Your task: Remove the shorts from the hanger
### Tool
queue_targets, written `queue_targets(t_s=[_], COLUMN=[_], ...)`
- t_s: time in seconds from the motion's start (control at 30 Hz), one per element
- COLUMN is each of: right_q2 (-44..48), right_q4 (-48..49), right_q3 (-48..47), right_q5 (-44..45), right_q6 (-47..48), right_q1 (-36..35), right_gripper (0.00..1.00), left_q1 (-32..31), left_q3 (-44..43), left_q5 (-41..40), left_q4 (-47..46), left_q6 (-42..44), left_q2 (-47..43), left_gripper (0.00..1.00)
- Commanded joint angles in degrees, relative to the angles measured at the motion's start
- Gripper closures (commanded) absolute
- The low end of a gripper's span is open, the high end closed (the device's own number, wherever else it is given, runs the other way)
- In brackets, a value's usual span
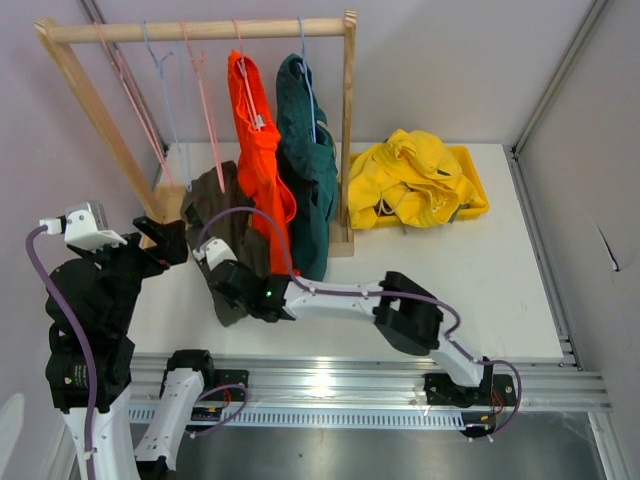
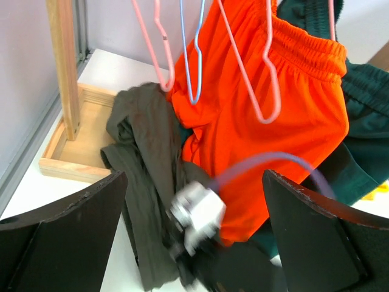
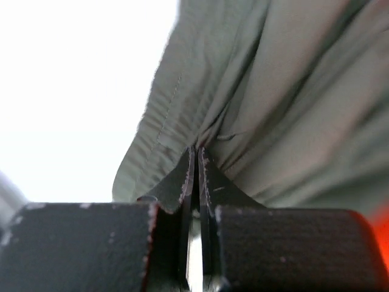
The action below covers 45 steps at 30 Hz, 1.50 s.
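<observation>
Olive shorts (image 1: 222, 205) lie crumpled on the table (image 1: 450, 280) at the foot of the rack (image 1: 200, 30), seemingly free of any hanger, their length running from the rack towards my bases. My right gripper (image 3: 196, 155) is pinched tight on a fold at their near end. My left gripper (image 1: 160, 238) hovers just left of them, jaws wide apart, holding nothing. Orange shorts (image 1: 258, 150) and teal shorts (image 1: 308, 150) hang just beyond.

In the left wrist view the right arm's white wrist camera (image 2: 197, 213) is blurred, and the dark teal fabric shorts (image 2: 364, 91) lie mostly behind the bright orange fabric shorts (image 2: 273, 109), cut by the right edge. From above, the right arm's black wrist (image 1: 250, 290) hides part of the dark olive fabric shorts (image 1: 215, 200).
</observation>
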<state>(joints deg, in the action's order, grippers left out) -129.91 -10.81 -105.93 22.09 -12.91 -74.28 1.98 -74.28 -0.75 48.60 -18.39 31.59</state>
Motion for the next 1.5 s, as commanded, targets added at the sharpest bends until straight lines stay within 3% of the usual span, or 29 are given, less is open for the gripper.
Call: queue_targets(t_s=[0.0, 0.3, 0.53, 0.67, 1.07, 1.3, 1.47], right_q2=[13.8, 34.8, 42.2, 42.8, 37.2, 31.6, 26.0], right_q4=[3.6, 6.8, 12.6, 11.4, 5.4, 2.4, 2.1], right_q3=[4.1, 7.6, -2.5, -10.5, -34.0, -41.1, -36.9], right_q5=[6.5, 21.2, 30.0, 31.0, 25.1, 14.5, 6.2], right_q6=[3.6, 14.5, 36.1, 40.9, 43.5, 31.6, 19.3], right_q1=[-6.5, -15.6, -16.2, -11.1, 14.5, 35.2, 48.2], right_gripper=[1.00, 1.00, 1.00, 1.00, 1.00, 1.00, 1.00], left_q1=[0.0, -0.1, -0.1, -0.1, -0.1, 0.0, -0.1], left_q3=[0.1, 1.1, 1.6, 1.5, 3.9, 7.6, 9.0], left_q5=[-1.7, -2.8, -2.1, -1.8, -1.2, 2.4, 2.1], left_q4=[-0.9, -1.1, -1.9, -1.8, -3.1, -6.3, -7.5], left_q6=[0.6, 0.1, -0.7, -0.8, 0.0, -1.9, -1.0], left_q2=[-0.3, 0.0, 0.0, 0.1, 0.4, -0.1, 0.8], left_gripper=[0.01, 0.01, 0.01, 0.01, 0.01, 0.01, 0.01])
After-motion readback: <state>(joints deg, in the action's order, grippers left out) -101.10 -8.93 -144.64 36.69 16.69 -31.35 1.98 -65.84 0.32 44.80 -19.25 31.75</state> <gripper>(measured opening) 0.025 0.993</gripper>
